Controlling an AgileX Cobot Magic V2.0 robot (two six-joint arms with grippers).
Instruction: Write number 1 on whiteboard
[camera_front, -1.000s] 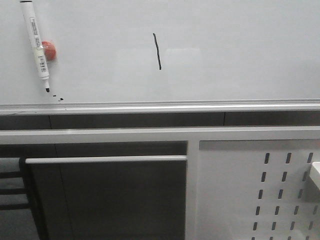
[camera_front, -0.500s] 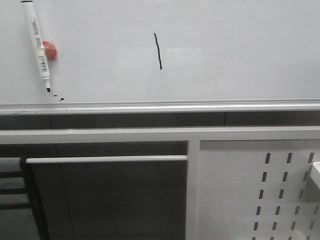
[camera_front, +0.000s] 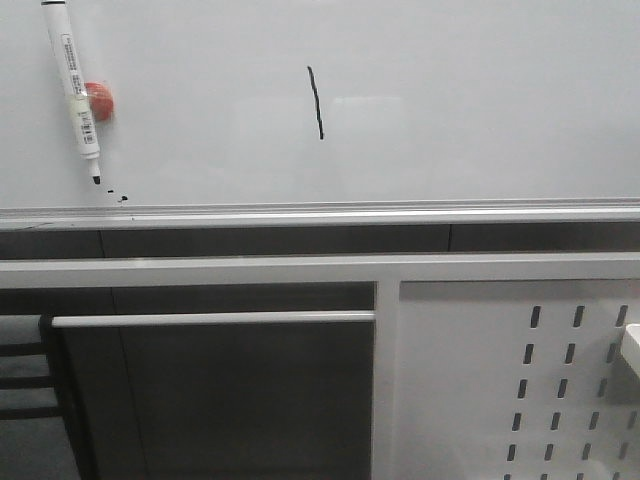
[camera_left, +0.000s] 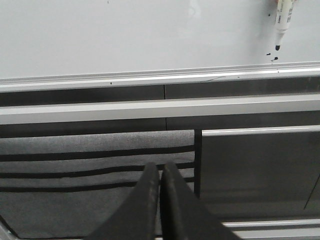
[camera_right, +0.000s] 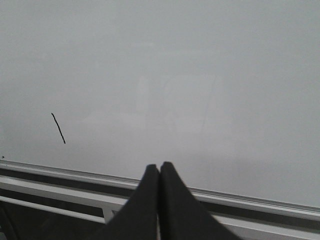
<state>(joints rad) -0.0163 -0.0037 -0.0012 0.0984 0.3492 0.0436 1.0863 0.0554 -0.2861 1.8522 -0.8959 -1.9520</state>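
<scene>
The whiteboard (camera_front: 450, 110) fills the top of the front view, with a silver rail (camera_front: 320, 214) along its lower edge. The number 1 (camera_front: 316, 102) is a thin black slanted stroke near the board's middle; it also shows in the right wrist view (camera_right: 58, 128). A white marker (camera_front: 76, 90) with a black tip hangs on the board at the left, by a red magnet (camera_front: 99, 102); its tip shows in the left wrist view (camera_left: 283, 20). My left gripper (camera_left: 160, 167) is shut and empty, below the rail. My right gripper (camera_right: 159, 167) is shut and empty, in front of the board.
Tiny black specks (camera_front: 117, 195) sit just under the marker tip. Below the rail are a white frame bar (camera_front: 200, 270), a thin white rod (camera_front: 210, 319) and a white panel with slot holes (camera_front: 520, 380) at the lower right. Grey striped fabric (camera_left: 90, 160) hangs behind the left gripper.
</scene>
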